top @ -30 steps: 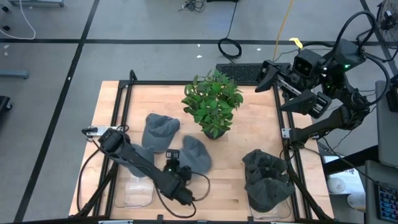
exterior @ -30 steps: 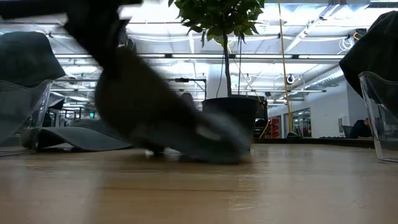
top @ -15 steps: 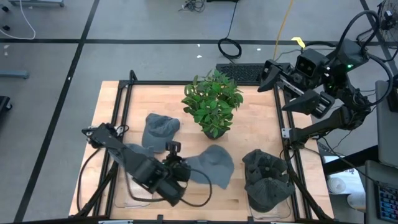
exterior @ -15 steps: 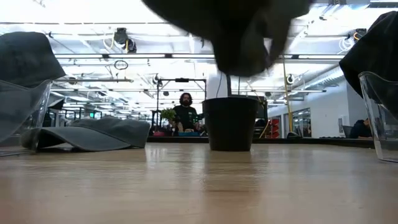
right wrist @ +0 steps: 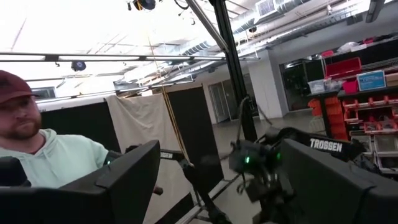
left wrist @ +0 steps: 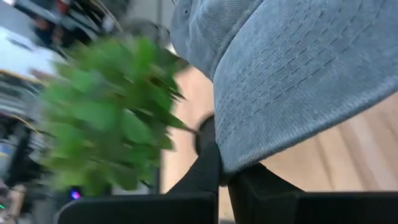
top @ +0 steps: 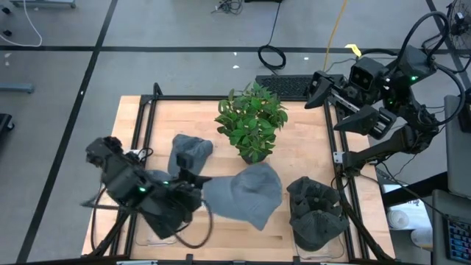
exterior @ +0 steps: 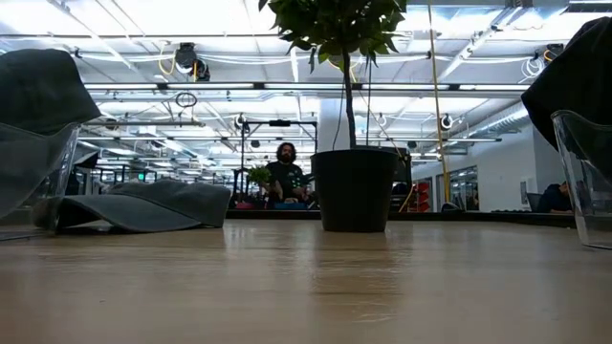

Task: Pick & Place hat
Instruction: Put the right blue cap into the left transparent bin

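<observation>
I have the grey hat (top: 246,194) pinched by its brim in my left gripper (top: 193,193), lifted above the table (top: 309,147) between the potted plant (top: 252,121) and the bin of hats (top: 318,221). To do this well I should keep the pinch firm, carry it clear of the leaves, and only let go once my right gripper has hold of it. My right gripper (top: 321,90) waits off the table's far right corner, jaws wide and empty. The high view shows the whole carry; the left wrist view alone shows my fingers (left wrist: 214,174) clamped on the brim (left wrist: 298,118). The low view misses the lifted hat, showing another hat (exterior: 143,205) lying flat and hats in the clear bins
</observation>
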Motion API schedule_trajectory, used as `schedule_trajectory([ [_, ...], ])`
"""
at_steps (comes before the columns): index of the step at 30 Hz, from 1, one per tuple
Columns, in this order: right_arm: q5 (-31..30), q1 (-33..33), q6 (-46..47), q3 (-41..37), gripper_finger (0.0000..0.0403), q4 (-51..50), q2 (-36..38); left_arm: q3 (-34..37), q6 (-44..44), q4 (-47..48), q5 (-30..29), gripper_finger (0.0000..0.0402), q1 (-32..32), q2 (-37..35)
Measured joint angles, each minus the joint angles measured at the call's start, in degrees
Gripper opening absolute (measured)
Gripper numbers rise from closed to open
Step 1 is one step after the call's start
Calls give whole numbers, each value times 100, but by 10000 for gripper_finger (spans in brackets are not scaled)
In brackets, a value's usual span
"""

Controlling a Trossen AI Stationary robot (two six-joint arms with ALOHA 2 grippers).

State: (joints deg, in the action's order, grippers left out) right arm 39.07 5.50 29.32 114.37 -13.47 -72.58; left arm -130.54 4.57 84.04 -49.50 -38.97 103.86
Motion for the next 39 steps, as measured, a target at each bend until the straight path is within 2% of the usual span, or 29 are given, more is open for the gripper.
schedule_trajectory([
  [9,-13,0,-345,2,322,913,2,0,-1510,-1203,-1508,9,-71,-668],
  [17,-29,2,-327,4,322,874,-49,-2,-3909,-2637,-3069,9,29,-968],
  [19,-214,0,-348,4,322,874,-80,-4,-4698,-3061,-3472,9,101,-963],
  [21,-449,-4,-297,4,322,883,-140,-2,-5121,-3301,-3511,9,215,-958],
  [25,-829,-131,-428,4,322,898,-363,-2,-5220,-3455,-3518,9,523,-953],
  [29,-1152,-356,-1312,0,322,1034,-588,-2,-5257,-3450,-3674,9,954,-927],
  [35,-1530,-527,-2052,0,322,2204,-793,0,-5276,-3515,-3803,9,1574,-929],
  [39,-1597,-538,-2508,1,322,2775,-802,4,-5299,-4046,-4032,9,2042,-929],
])
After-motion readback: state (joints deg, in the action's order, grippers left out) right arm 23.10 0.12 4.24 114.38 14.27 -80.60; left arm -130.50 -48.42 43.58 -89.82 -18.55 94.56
